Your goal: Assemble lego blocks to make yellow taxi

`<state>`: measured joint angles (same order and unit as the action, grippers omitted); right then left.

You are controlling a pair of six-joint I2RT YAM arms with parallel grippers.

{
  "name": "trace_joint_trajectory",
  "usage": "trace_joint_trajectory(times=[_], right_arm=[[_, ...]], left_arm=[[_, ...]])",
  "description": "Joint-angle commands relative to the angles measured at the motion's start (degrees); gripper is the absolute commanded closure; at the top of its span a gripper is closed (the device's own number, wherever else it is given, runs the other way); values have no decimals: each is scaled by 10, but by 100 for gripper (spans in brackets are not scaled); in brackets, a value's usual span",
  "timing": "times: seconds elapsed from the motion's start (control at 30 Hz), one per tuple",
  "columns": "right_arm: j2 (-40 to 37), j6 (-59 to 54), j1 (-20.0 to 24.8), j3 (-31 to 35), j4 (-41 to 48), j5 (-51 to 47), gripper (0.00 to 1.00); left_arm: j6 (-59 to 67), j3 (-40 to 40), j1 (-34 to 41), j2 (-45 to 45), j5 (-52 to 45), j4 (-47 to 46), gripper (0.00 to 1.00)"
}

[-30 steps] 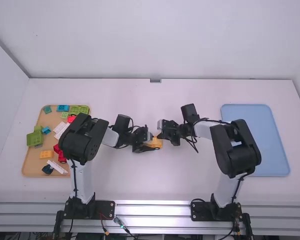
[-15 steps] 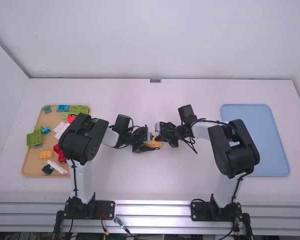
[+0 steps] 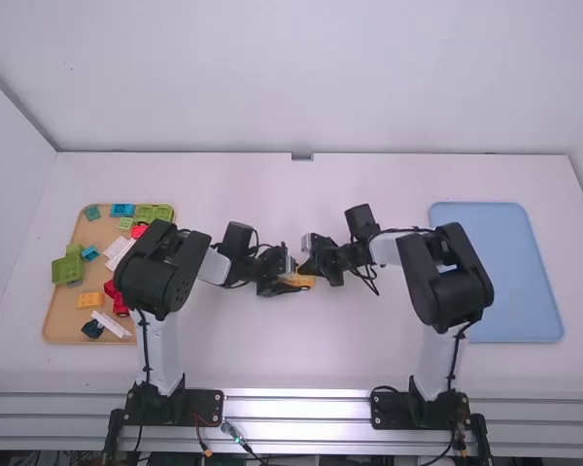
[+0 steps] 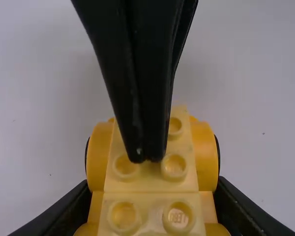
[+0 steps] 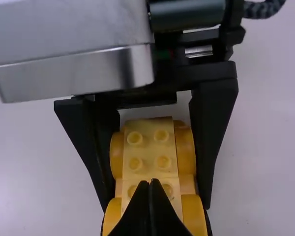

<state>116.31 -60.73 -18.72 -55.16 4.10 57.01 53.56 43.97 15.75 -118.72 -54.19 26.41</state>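
Tbl (image 3: 311, 194), white, biggest. On it, high view, L arm (image 3: 160, 340) based approx. 8 o'clock from ctr, R arm (image 3: 435, 374) based betw. 4 & 5; both bend in to ctr.

Lt-blue tray (image 3: 510, 282) at 3 o'clock. Tan tray (image 3: 57, 322) at 9, w/ loose bricks.

L gripper (image 3: 296, 277) at ctr, tips toward 3 o'clock: clamped on the yellow taxi build (image 5: 147, 147), one finger per side, by the wheels. R gripper (image 3: 304, 269) comes in from the 3 o'clock side, grips nothing. R wrist view: R gripper (image 5: 152, 182) closed, tips together over taxi's studs; can't tell if they press.

Taxi build: tbl ctr, betw. the two grippers, studs up. Pale-yellow studded strip down the middle, yellow-orange wheels (image 5: 185, 150) along both sides. Can't tell if it sits on tbl or hangs just off it.

Tan tray bricks, by clock from tray ctr: lg lime-green brick (image 3: 154, 213) at 1; lg green brick (image 3: 66, 270) at 9; white plate (image 3: 112, 323) at 6; 2nd white plate (image 3: 121, 249) betw. 12 & 1; orange studded brick (image 3: 89, 300) at 7; blue studded brick (image 3: 122, 210) betw. 12 & 1; red pcs (image 3: 120, 305) approx. 5; navy pc (image 3: 92, 329) betw. 6 & 7; sm. teal brick (image 3: 92, 212) betw. 11 & 12.
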Motion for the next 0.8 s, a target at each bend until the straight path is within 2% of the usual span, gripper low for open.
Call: trace_joint_trajectory(times=[0.0,0.1,0.23,0.43,0.53,0.6,0.63,0.67,0.73,0.77], right_arm=[[63,5,-9,15,9,-93,100],[78,4,-8,14,9,-88,100],[59,-5,-8,14,7,-71,100],[-66,-67,12,14,7,-9,100],[-127,-55,28,15,11,-32,100],[-156,-10,39,15,12,-85,99],[-166,18,45,15,13,-123,87],[-166,18,45,15,13,-123,87],[-171,94,53,15,12,-209,1],[-171,102,54,15,12,-217,1]], left_arm=[[7,-5,4,-12,9,-4,69],[7,-5,4,-12,9,-4,69],[7,-5,4,-12,9,-4,69],[7,-5,4,-12,9,-5,69],[7,-5,4,-12,9,-4,68],[7,-5,4,-12,9,-4,66],[7,-5,4,-12,9,-4,66],[7,-5,4,-12,9,-4,66],[7,-5,5,-12,10,-4,58],[7,-5,4,-12,9,-4,55]])
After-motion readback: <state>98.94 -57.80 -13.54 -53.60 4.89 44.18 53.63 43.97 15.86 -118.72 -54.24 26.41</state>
